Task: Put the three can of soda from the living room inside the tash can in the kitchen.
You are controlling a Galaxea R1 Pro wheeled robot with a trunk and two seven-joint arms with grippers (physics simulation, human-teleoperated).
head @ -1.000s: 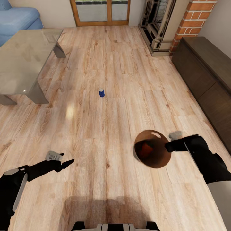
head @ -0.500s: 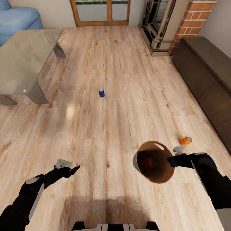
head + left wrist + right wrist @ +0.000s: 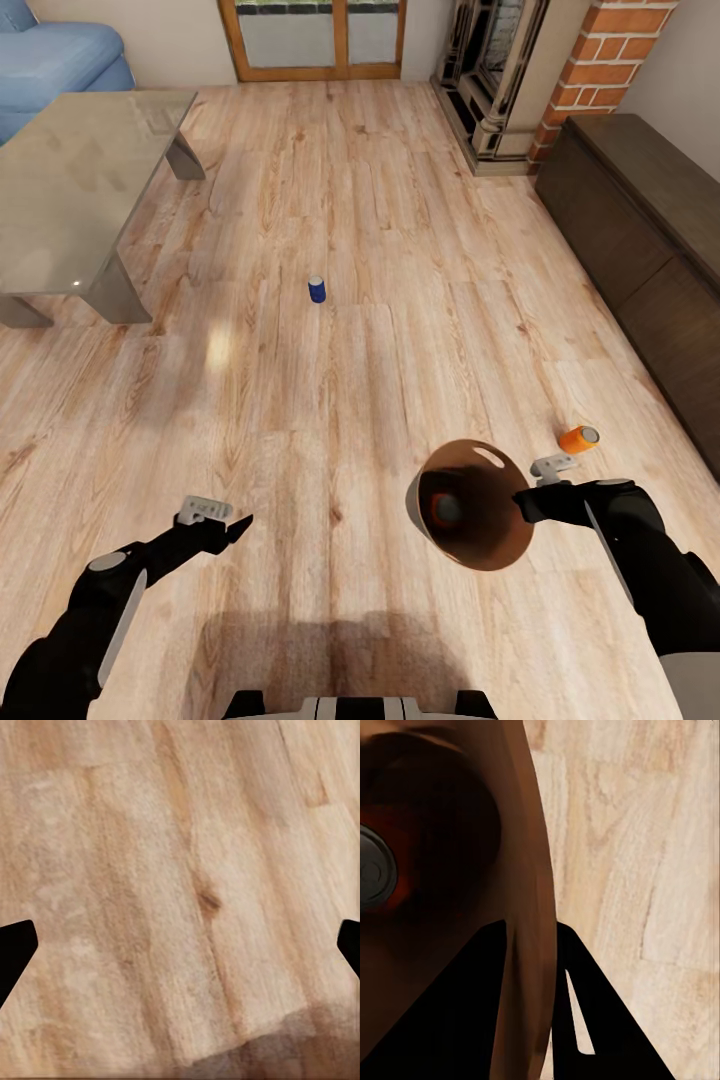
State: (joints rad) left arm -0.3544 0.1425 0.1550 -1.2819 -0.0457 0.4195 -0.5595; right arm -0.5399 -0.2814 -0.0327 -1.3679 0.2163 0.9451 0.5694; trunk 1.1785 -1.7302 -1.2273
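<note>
Your right claw (image 3: 528,497) is gripping the trash can (image 3: 480,540) by its rim, one finger inside the wall and one outside, as the right wrist view shows (image 3: 529,967). You are holding the bin tilted above the wood floor (image 3: 350,400), its coppery mouth facing the head camera. An orange soda can (image 3: 443,508) is lying inside it, silver top showing (image 3: 371,877).

A second orange can (image 3: 579,438) is lying on its side on the floor just beyond your right claw, near the long dark cabinet (image 3: 650,240). The blue can (image 3: 316,289) is standing upright on the floor farther ahead, well apart from both arms, to the right of the glass surface (image 3: 70,190).

Your left claw (image 3: 240,525) is hanging over bare floor at the left, holding nothing. In the left wrist view its two fingertips (image 3: 15,949) are sitting at opposite edges, so it is probably spread wide.

The brick fireplace (image 3: 600,70) and the glass doors (image 3: 315,40) are standing at the far end.
</note>
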